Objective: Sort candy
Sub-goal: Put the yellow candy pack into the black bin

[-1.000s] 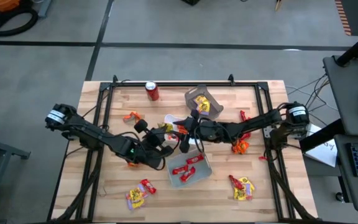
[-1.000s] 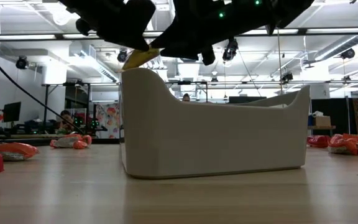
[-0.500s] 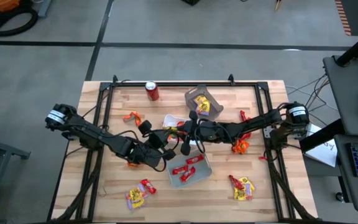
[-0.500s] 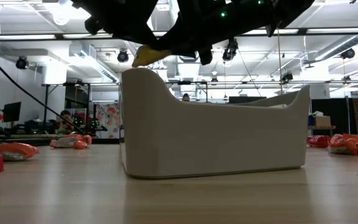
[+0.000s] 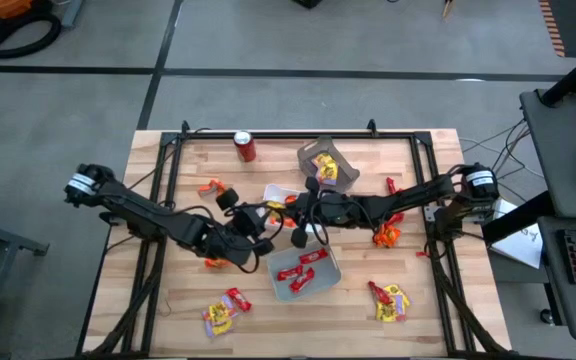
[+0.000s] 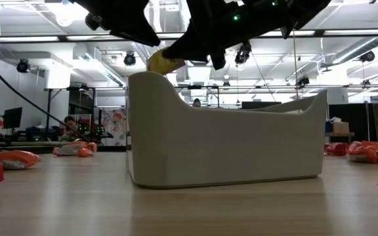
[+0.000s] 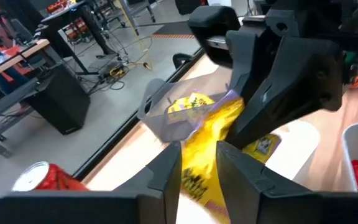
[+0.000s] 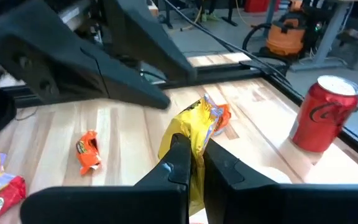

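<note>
Your left hand and right hand meet near the middle of the worktop, just beside the far-left corner of the light grey tray. The right pinches a yellow candy that the left is letting go: in the left wrist view the two dark fingers stand apart around the wrapper's lower end, w/ the other arm's hand gripping it from the far side; in the right wrist view that hand's fingers squeeze the wrapper's lower edge, narrow gap. In the low view the yellow candy hangs just above the tray's tall corner, held clear of the rim, not touching the worktop. The light grey tray holds red candy. A grey tray sits tilted toward the back edge w/ yellow candy inside. A small white dish lies between the two trays, partly under the arms. Loose candy is spread around: orange pieces at back left, red and orange ones under the right arm, a mixed yellow-and-red clump at front left and another at front right. A red soda can stands upright near the back edge, well apart from the hands.
</note>
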Controlling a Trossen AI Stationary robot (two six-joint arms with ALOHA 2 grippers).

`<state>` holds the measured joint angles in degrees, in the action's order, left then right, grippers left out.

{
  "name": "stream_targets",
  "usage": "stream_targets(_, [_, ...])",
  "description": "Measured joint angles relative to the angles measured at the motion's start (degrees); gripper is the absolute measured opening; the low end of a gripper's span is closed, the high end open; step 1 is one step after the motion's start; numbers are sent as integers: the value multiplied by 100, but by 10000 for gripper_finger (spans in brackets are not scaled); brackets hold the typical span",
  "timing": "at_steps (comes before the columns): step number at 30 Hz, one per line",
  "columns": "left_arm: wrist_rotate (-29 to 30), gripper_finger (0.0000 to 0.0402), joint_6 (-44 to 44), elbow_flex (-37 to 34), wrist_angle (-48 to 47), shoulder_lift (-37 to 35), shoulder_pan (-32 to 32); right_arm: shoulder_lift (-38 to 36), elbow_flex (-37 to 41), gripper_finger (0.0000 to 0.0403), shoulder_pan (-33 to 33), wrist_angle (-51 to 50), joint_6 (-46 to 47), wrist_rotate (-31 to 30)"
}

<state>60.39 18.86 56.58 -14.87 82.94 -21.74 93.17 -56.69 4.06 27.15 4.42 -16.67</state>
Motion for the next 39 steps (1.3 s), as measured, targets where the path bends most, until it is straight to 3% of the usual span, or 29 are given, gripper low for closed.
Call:
stream_targets(3, [-69, 98, 6, 0, -431, -193, -2, -121, 1, 12, -79, -248, -24, -164])
stream_targets(6, [-430, 105, 158, 0, -884, -478, 0, -342, -45, 12, -231, -940, -273, -904])
stream_targets(10, [-1090, 107, 308, -2, -1427, -820, -2, -535, -435, 12, -637, -2804, -368, -2243])
stream_targets(12, [-1322, 107, 329, -2, -1527, -949, -2, -551, -697, 12, -980, -3873, 5, -2510])
stream_targets(17, [-1439, 107, 404, -4, -1666, -1074, -7, -376, -1111, 12, -1947, -5457, 879, -2153])
stream_targets(22, [-1439, 107, 416, -4, -1692, -1018, -7, -193, -1094, 12, -2566, -5567, 880, -1144])
stream_targets(27, [-1450, 107, 419, -9, -1795, -949, -7, -121, -1082, 19, -2655, -5584, 888, -1140])
stream_targets(33, [-1648, 107, 436, -11, -1916, -936, 0, -121, -1082, 80, -2648, -5556, 913, -1116])
stream_targets(39, [-2094, 107, 412, -11, -1947, -936, 4, -121, -1188, 157, -2591, -5466, 853, -527])
